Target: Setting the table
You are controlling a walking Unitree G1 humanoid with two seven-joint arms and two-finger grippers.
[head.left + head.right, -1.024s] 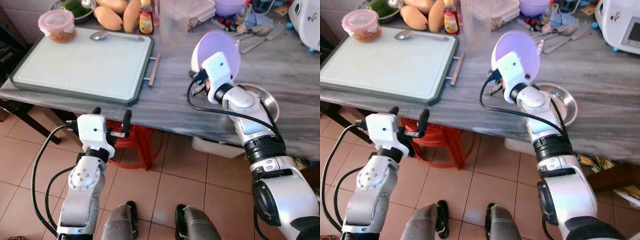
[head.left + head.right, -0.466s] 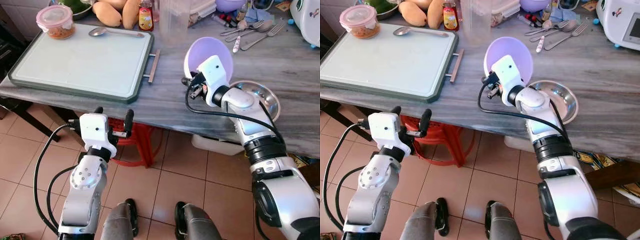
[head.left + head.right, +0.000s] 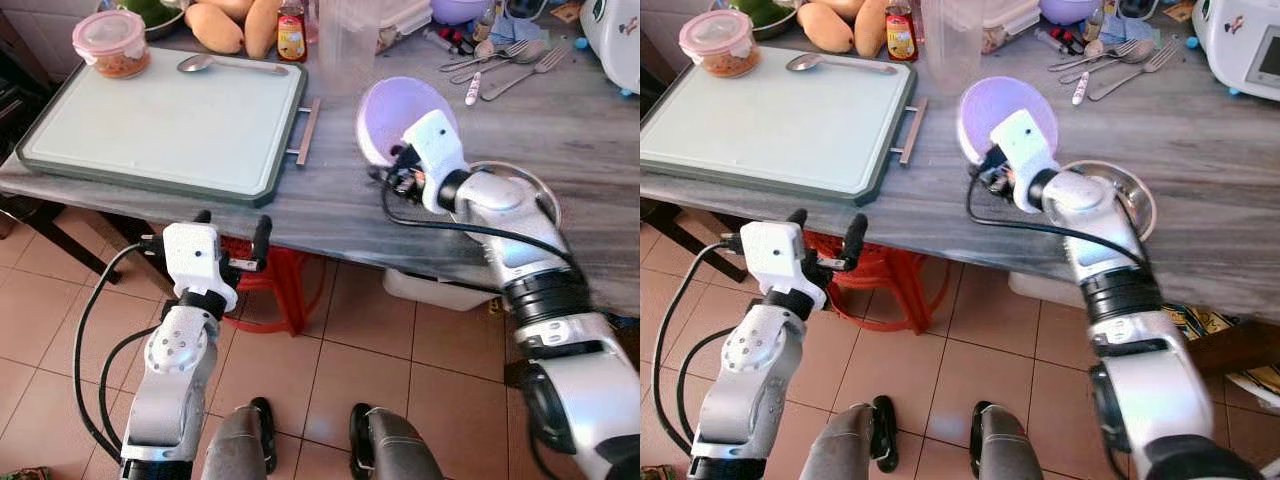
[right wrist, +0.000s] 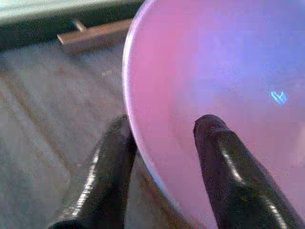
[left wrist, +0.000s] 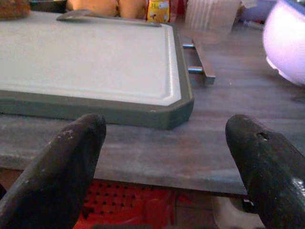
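Observation:
My right gripper (image 4: 164, 125) is shut on the rim of a lilac plastic bowl (image 3: 388, 112), one finger inside it and one outside. The bowl is tilted, held just above the grey table (image 3: 330, 205) to the right of the tray's handle (image 3: 309, 132). A pale tray with a dark green rim (image 3: 170, 110) lies on the table's left part. My left gripper (image 3: 232, 224) is open with nothing in it, in front of the table edge and a little above it, facing the tray's near right corner (image 5: 178, 102).
A steel bowl (image 3: 1142, 203) sits under my right forearm. On the tray lie a spoon (image 3: 215, 66) and a lidded food tub (image 3: 112, 45). Mangoes (image 3: 228, 28), a sauce bottle (image 3: 292, 35), a clear jug (image 3: 345, 40) and cutlery (image 3: 500, 65) stand behind. A red stool (image 3: 272, 288) is under the table.
My right gripper has carried the lilac bowl left and lower, nearer the tray's handle, and tipped it flatter. The left arm has barely moved.

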